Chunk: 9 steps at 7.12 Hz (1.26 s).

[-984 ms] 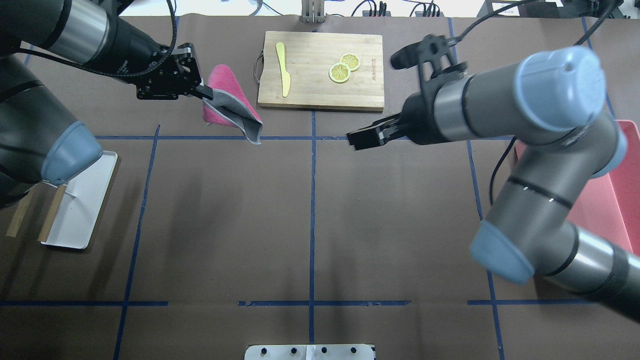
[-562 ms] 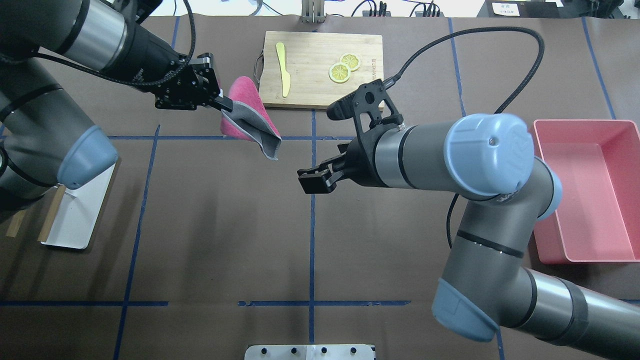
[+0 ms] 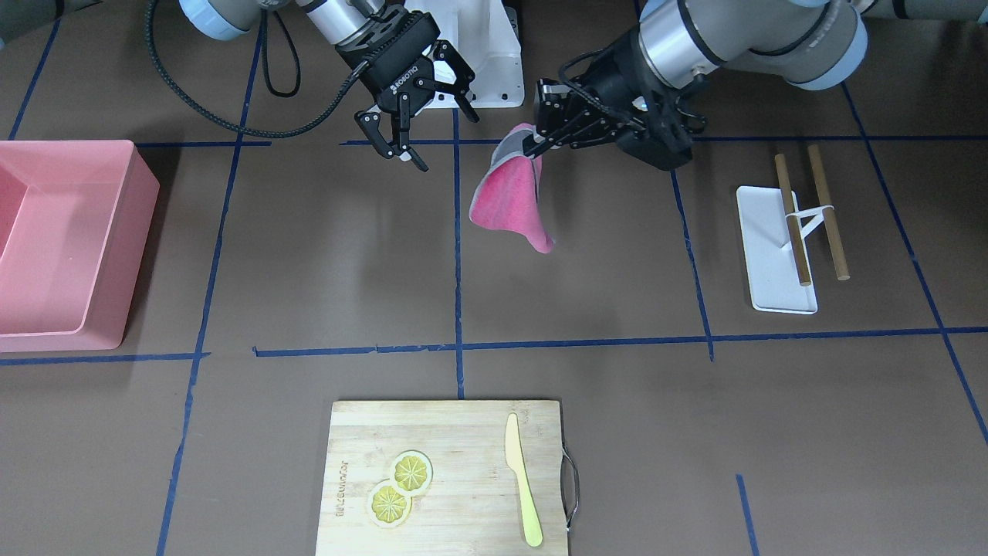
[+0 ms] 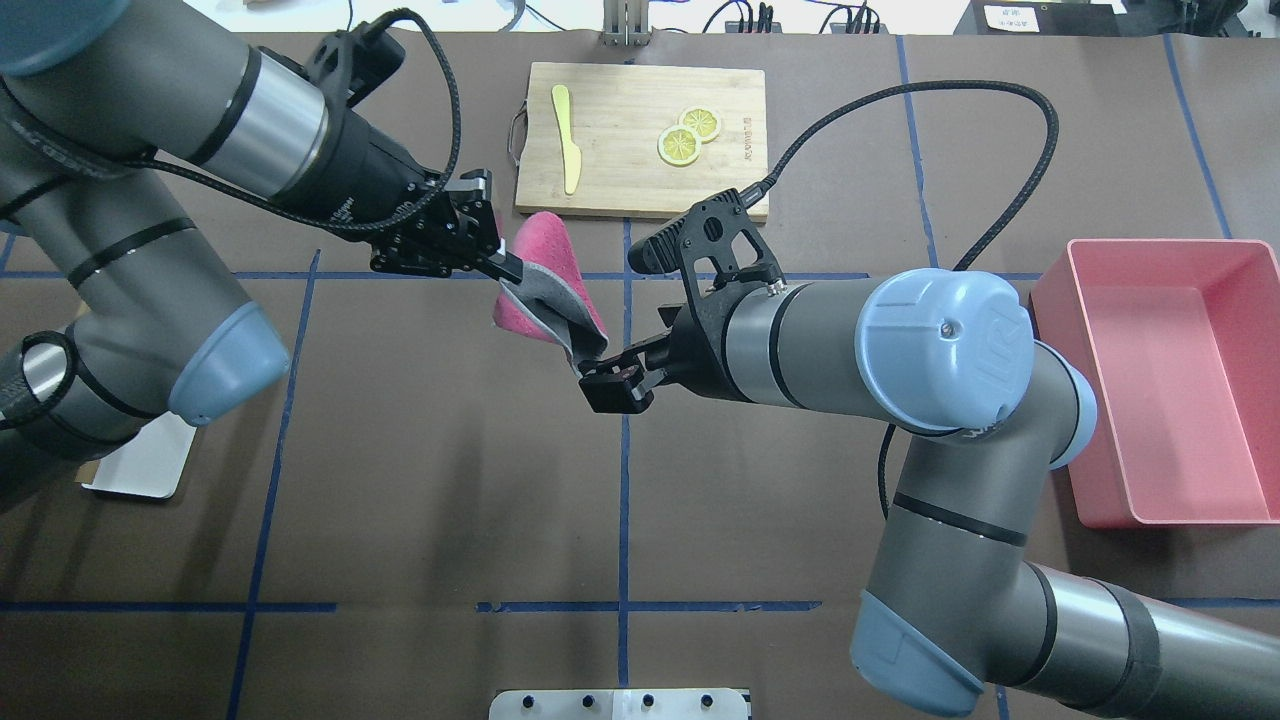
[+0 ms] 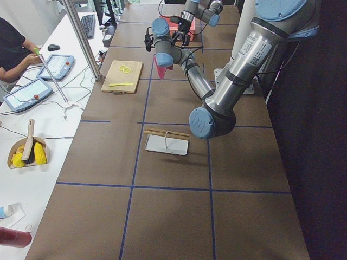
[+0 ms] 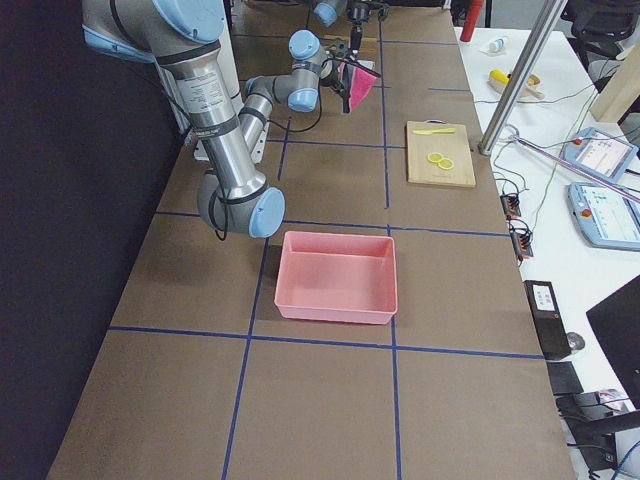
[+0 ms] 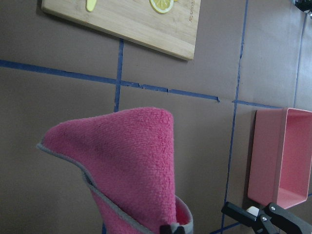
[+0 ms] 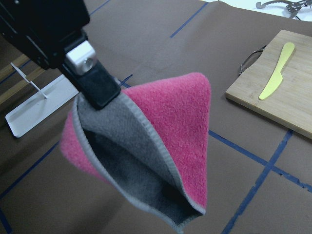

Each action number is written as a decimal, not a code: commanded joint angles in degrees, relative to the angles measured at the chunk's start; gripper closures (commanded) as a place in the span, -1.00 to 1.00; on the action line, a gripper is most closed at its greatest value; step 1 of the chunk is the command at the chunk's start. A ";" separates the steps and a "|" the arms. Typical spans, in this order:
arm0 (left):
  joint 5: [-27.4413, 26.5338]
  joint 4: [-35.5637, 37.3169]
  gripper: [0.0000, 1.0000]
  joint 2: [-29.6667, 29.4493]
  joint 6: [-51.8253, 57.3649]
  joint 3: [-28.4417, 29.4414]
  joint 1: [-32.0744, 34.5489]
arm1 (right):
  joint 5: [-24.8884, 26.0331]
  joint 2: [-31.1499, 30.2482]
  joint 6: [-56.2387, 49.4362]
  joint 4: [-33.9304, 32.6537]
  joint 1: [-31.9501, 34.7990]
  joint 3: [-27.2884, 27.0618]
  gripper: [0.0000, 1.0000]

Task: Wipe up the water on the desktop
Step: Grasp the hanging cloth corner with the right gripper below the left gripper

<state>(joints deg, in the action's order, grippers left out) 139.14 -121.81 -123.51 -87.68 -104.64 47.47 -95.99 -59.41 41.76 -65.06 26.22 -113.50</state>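
My left gripper (image 4: 503, 268) is shut on one corner of a pink cloth with a grey underside (image 4: 548, 290) and holds it hanging above the dark-brown desktop (image 4: 420, 480), near the centre tape line. The cloth also shows in the front view (image 3: 511, 199) and fills the right wrist view (image 8: 165, 141). My right gripper (image 4: 610, 385) is open and empty, right beside the cloth's lower grey tip; I cannot tell if it touches. In the front view it (image 3: 428, 131) has its fingers spread. I see no water on the desktop.
A bamboo cutting board (image 4: 735, 180) with two lemon slices (image 4: 688, 138) and a yellow knife (image 4: 567, 150) lies at the far side. A pink bin (image 4: 1230, 510) stands at the right. A white tray (image 3: 764, 286) with two wooden rods lies at the left.
My left gripper has carried the cloth right and toward the robot. My right gripper has swung in from the right and now sits at the cloth's hanging tip.
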 commanded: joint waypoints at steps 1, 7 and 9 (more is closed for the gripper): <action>-0.01 -0.01 1.00 -1.38 -1.36 0.05 -1.24 | 0.54 0.60 0.08 -0.07 -0.73 0.21 -0.92; -0.18 0.08 1.00 -1.56 -1.97 0.23 -3.61 | 1.59 1.05 0.52 0.11 -1.35 0.38 -0.70; -0.27 0.08 1.00 -1.56 -1.97 0.14 -3.62 | 1.59 1.13 0.78 0.11 -1.35 0.38 -0.42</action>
<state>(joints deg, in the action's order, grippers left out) 138.93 -121.77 -125.07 -89.64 -104.48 43.90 -94.40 -58.33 42.41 -64.95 24.88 -113.11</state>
